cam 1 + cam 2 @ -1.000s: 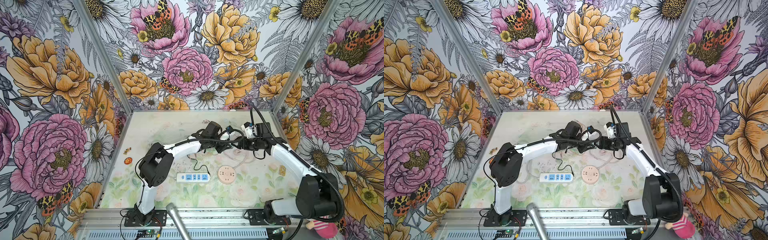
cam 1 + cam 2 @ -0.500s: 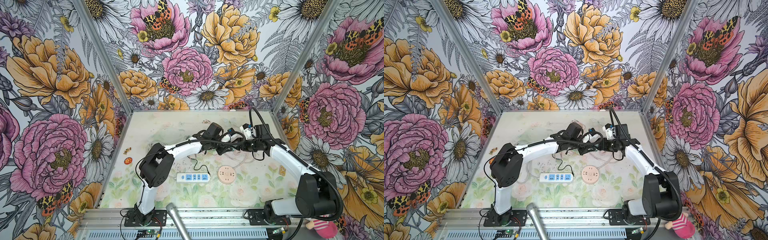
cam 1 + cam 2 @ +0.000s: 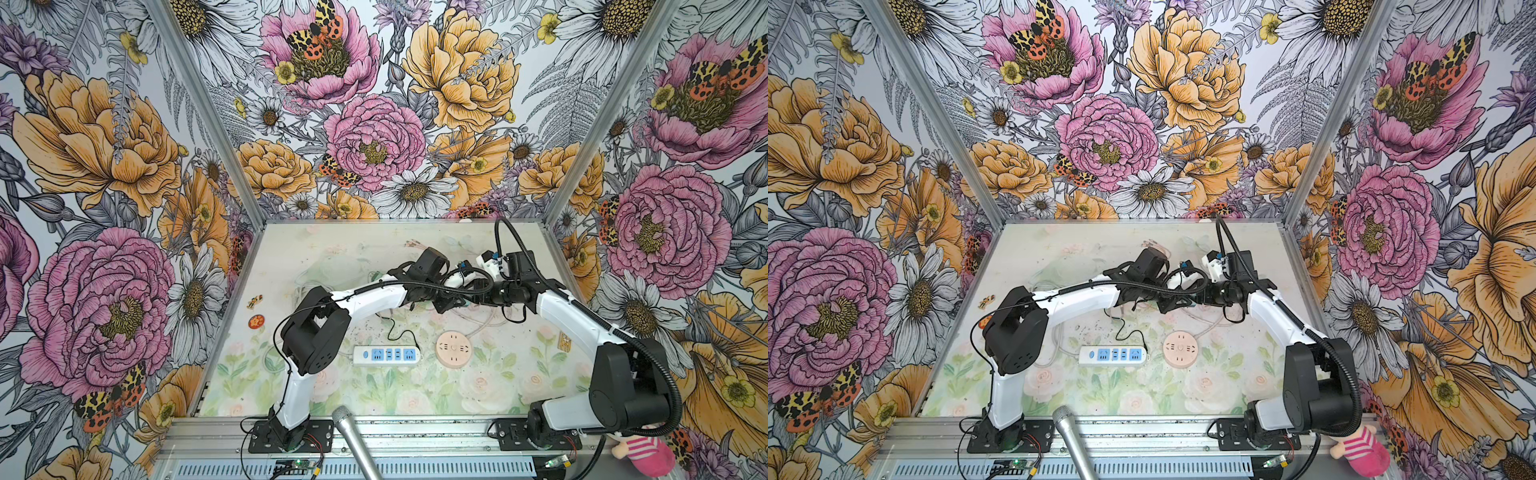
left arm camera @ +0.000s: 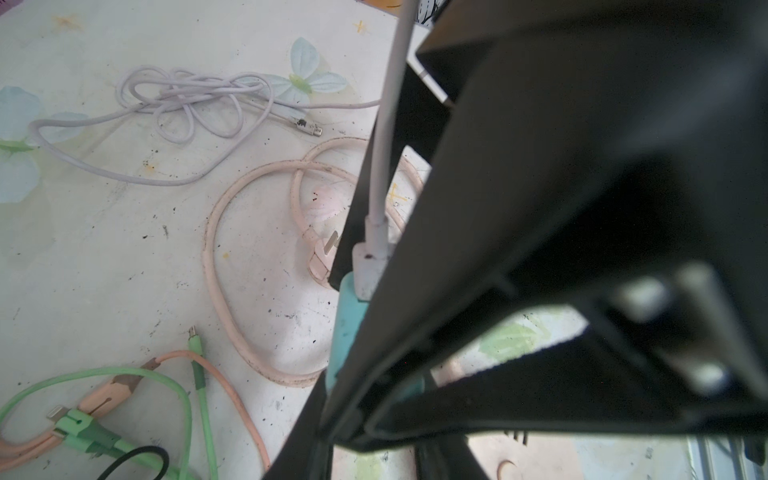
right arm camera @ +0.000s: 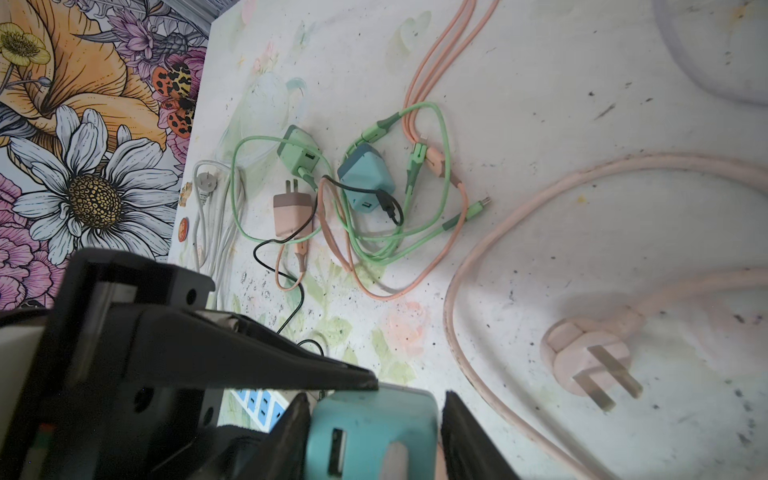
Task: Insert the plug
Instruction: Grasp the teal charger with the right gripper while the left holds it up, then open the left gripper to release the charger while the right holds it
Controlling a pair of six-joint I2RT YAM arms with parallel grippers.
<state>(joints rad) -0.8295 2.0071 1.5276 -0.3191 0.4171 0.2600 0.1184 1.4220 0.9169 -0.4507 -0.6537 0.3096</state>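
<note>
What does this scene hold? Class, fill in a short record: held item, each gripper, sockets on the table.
held item: teal plastic charger block with a white cable plugged in
left gripper: shut on the block
right gripper: fingers flank the block; contact unclear
sockets: white rectangular power strip and round pink socket hub, lying on the table, neither gripped

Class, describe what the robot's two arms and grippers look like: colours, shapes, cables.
The left arm and right arm share glossy white curved links between bulky black joint housings, each trailed by a black ribbed hose. Gripper fingers are flat matte-black wedges.
</note>
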